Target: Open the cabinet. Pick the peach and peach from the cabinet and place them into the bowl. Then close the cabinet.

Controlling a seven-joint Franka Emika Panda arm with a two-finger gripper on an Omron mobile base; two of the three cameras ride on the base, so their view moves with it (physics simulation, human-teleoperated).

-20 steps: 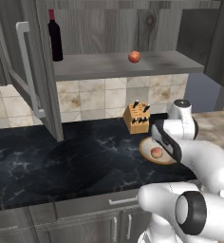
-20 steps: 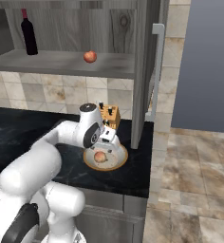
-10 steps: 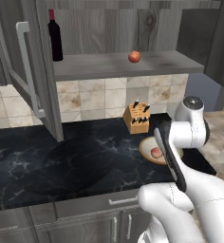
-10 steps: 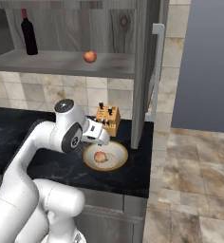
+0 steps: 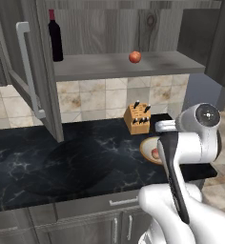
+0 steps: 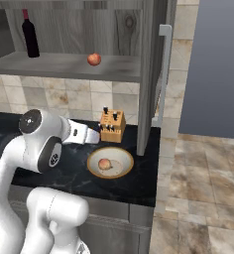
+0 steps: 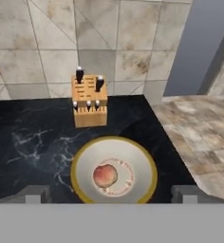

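- While the gripper (image 7: 112, 193) hangs above the counter with its jaws spread wide and nothing between them, the bowl (image 7: 81, 163) sits just below and ahead of it in the hand view, framed between the two fingertips (image 7: 32, 193).
- The paler peach (image 7: 105, 175) lies inside the bowl, a bit off centre, touching the cream floor; it is apart from the fingertips.
- In the right base view the bowl (image 6: 95, 168) rests on the black marble counter (image 6: 74, 171) near the front edge, with the arm's wrist above and to the left of it, pointing toward the knife block (image 6: 112, 126).
- In the left base view the arm covers most of the bowl (image 5: 145, 147); a sliver of rim and the peach (image 5: 155, 153) show just left of the forearm.
- The knife block stands upright just behind the bowl, near it but not touching, against the tiled backsplash (image 7: 47, 52).
- Further back and higher, the cabinet (image 5: 114, 28) is open: left door (image 5: 31, 71) swung out, right door (image 6: 151, 74) edge-on with its long bar handle (image 6: 163, 74).
- The red-orange peach (image 5: 135, 57) sits on the cabinet shelf (image 6: 64, 67), well above and behind the gripper.
- A dark wine bottle (image 5: 55, 35) stands upright at the shelf's left, well apart from that peach.
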